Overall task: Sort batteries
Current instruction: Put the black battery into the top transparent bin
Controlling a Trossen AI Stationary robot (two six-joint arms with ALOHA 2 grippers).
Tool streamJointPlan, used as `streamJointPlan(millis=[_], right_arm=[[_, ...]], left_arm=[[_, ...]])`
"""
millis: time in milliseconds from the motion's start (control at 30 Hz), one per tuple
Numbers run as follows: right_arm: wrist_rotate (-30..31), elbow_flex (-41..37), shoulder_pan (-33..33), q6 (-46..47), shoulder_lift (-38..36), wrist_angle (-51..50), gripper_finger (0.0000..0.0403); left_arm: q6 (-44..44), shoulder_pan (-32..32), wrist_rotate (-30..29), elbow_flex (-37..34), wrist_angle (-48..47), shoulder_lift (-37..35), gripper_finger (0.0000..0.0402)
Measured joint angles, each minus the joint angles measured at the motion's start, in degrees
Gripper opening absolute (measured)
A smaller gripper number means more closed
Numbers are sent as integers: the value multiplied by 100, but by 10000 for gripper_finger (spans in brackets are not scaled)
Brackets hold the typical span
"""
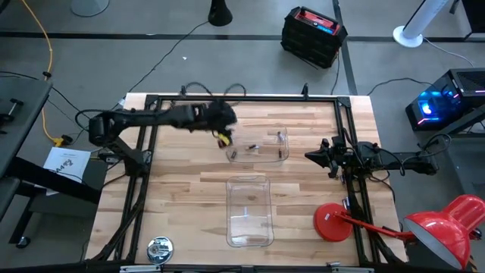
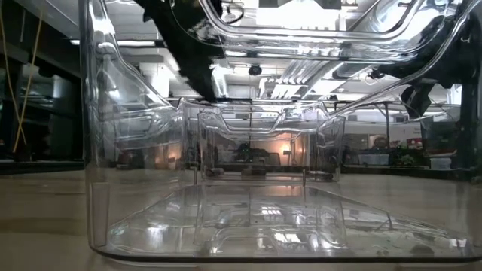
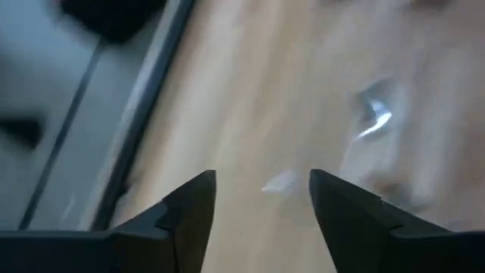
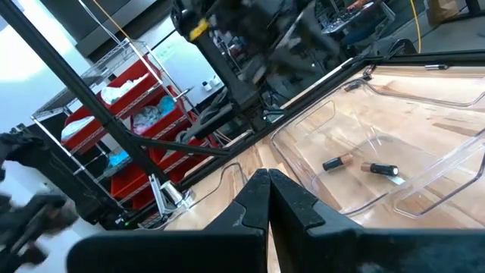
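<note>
Several small batteries lie on the floor of the far clear tray (image 1: 258, 144); one (image 1: 233, 154) is at its left end, and two (image 4: 337, 161) (image 4: 379, 169) show in the right wrist view. My left gripper (image 1: 224, 135) hovers over that tray's far left corner, open (image 3: 261, 178), with nothing clearly between its fingers; that view is blurred. My right gripper (image 4: 269, 189) rests shut at the table's right side (image 1: 327, 155), pointing toward the tray.
A second clear tray (image 1: 250, 212) stands nearer the front edge and fills the low view (image 2: 248, 226). A round shiny metal disc (image 1: 159, 246) lies at the front left. A red lamp (image 1: 333, 221) stands at the front right. A black frame (image 1: 151, 102) borders the table.
</note>
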Motion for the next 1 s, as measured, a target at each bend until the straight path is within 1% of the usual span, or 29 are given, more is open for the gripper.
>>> streamJointPlan(millis=[67, 200, 267, 367, 533, 767, 867, 933, 1000], right_arm=[[1, 0, 0, -1, 0, 0, 0], [1, 0, 0, -1, 0, 1, 0], [1, 0, -1, -1, 0, 0, 0], [1, 0, 0, -1, 0, 1, 0], [0, 0, 0, -2, 0, 0, 0], [0, 0, 0, 0, 0, 1, 0], [0, 0, 0, 0, 0, 0, 0], [0, 0, -1, -1, 0, 1, 0], [1, 0, -1, -1, 0, 1, 0]], left_arm=[[-146, 591, -92, 26, -638, -56, 220], [-499, 1866, 205, -376, -1547, -52, 228], [-501, 2336, 232, -601, -1716, -52, 228], [-415, 2817, 115, -807, -1759, -52, 229], [-294, 3067, 186, -884, -1850, 153, 229], [-88, 3052, 174, -890, -1874, 956, 220], [-88, 3082, 95, -865, -1817, 1248, 218], [-76, 3085, -180, -845, -1717, 1300, 218], [-74, 3113, -205, -829, -1568, 1280, 218]])
